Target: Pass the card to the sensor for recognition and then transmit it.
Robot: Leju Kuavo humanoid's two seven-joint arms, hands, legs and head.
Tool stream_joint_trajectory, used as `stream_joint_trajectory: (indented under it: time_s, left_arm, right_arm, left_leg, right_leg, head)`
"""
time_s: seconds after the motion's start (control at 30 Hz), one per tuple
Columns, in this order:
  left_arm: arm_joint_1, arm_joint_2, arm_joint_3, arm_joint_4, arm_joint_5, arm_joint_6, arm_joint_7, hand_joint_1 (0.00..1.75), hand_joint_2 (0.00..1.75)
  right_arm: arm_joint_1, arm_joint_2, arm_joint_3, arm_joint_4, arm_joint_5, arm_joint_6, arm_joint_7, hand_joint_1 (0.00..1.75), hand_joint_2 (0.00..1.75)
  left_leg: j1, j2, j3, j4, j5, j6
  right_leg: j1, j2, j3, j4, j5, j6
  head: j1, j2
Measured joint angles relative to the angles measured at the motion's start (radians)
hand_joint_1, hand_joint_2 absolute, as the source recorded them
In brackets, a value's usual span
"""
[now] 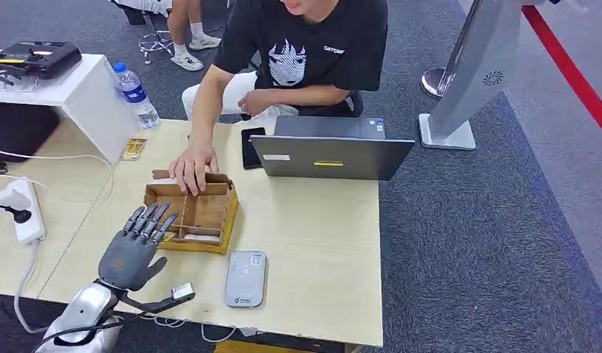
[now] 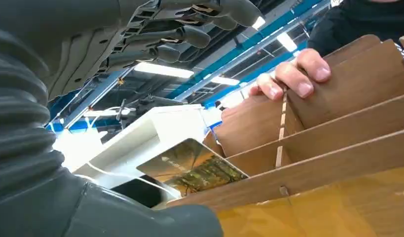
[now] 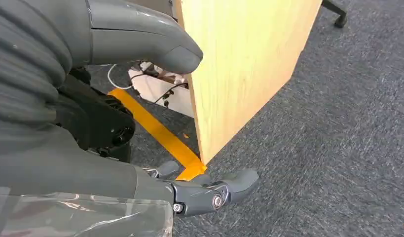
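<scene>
My left hand (image 1: 136,248) hovers over the table with its fingers spread and nothing in it, the fingertips at the near left corner of a brown cardboard divider box (image 1: 209,193). In the left wrist view the hand (image 2: 66,54) is close to the box (image 2: 338,148), and a glossy gold and green card (image 2: 192,165) leans at the box's end between thumb and fingers, untouched. A person's hand (image 1: 193,166) rests on the box's far edge. The grey card sensor (image 1: 245,278) lies flat just right of my hand. My right hand (image 3: 66,123) hangs beside the table's side panel (image 3: 239,64), fingers apart and holding nothing.
An open laptop (image 1: 331,151) and a black phone (image 1: 250,147) sit behind the box, in front of the seated person (image 1: 305,51). A gold card (image 1: 134,148), a water bottle (image 1: 136,94) and a white power strip (image 1: 18,209) lie at the left. A white stand (image 1: 467,73) is on the carpet.
</scene>
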Motion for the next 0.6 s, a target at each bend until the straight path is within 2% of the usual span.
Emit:
stream_joint_trajectory:
  time_s: [0.3,0.6]
  left_arm:
    - [-0.002,0.005,0.011,0.021,-0.009,-0.004,0.011,0.00,1.75]
    - [-0.014,0.005,0.042,0.048,-0.024,-0.043,0.045,0.00,1.75]
  right_arm:
    - [0.000,0.000,0.002,-0.001,-0.033,-0.004,0.002,0.00,1.75]
    - [-0.001,0.000,0.024,-0.014,-0.070,-0.020,0.013,0.00,1.75]
  left_leg:
    - [0.000,0.000,0.000,0.000,0.000,0.000]
    - [0.000,0.000,0.000,0.000,0.000,0.000]
  right_leg:
    - [0.000,0.000,0.000,0.000,0.000,0.000]
    - [0.000,0.000,0.000,0.000,0.000,0.000]
  head:
    - [0.000,0.000]
    - [0.000,0.000]
